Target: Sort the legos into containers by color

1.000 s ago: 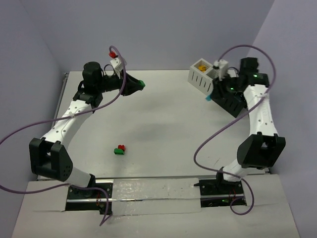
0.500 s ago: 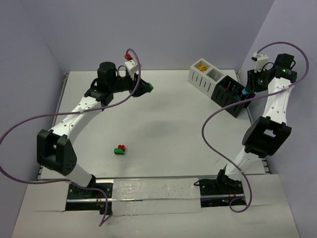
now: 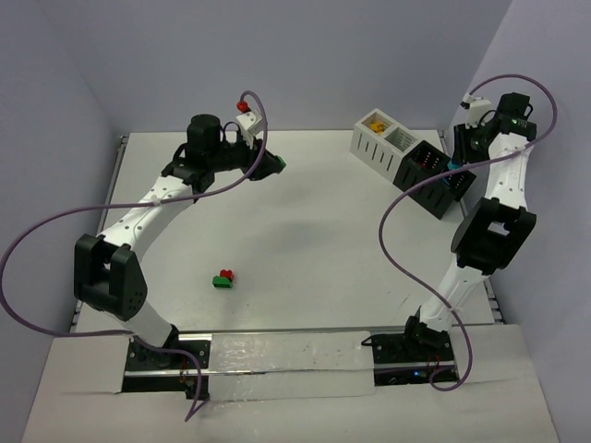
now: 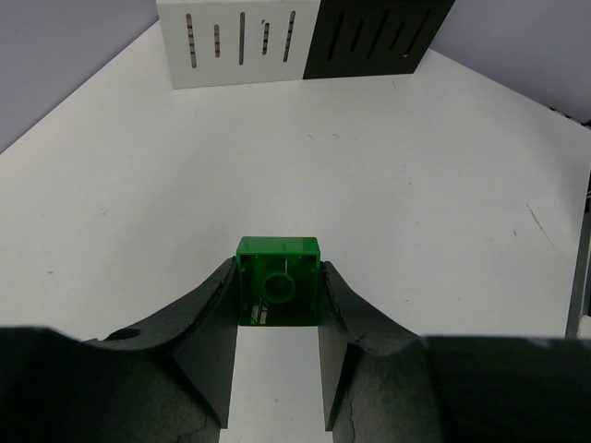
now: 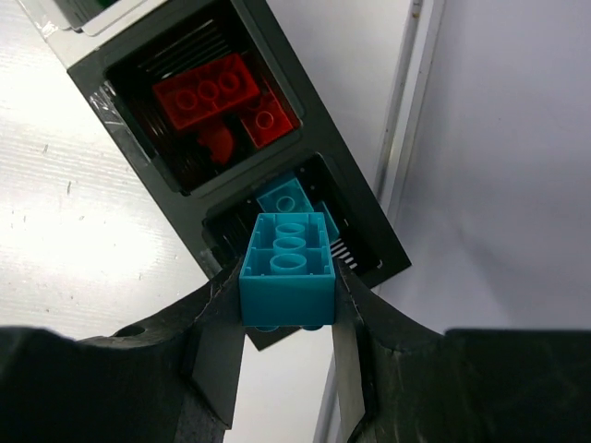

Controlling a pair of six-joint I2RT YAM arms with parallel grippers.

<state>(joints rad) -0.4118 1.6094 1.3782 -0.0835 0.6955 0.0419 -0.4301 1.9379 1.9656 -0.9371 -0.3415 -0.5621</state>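
My right gripper (image 5: 287, 293) has swung out to two o'clock, clamped on a teal brick (image 5: 286, 268) over the black bin (image 5: 379, 251) holding teal (I'd release next); left gripper (image 4: 277, 300) pinches a green brick (image 4: 278, 277).

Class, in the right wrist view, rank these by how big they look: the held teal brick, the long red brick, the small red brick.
1. held teal brick, but it is nearest the camera, so its true rank is unsure
2. long red brick
3. small red brick
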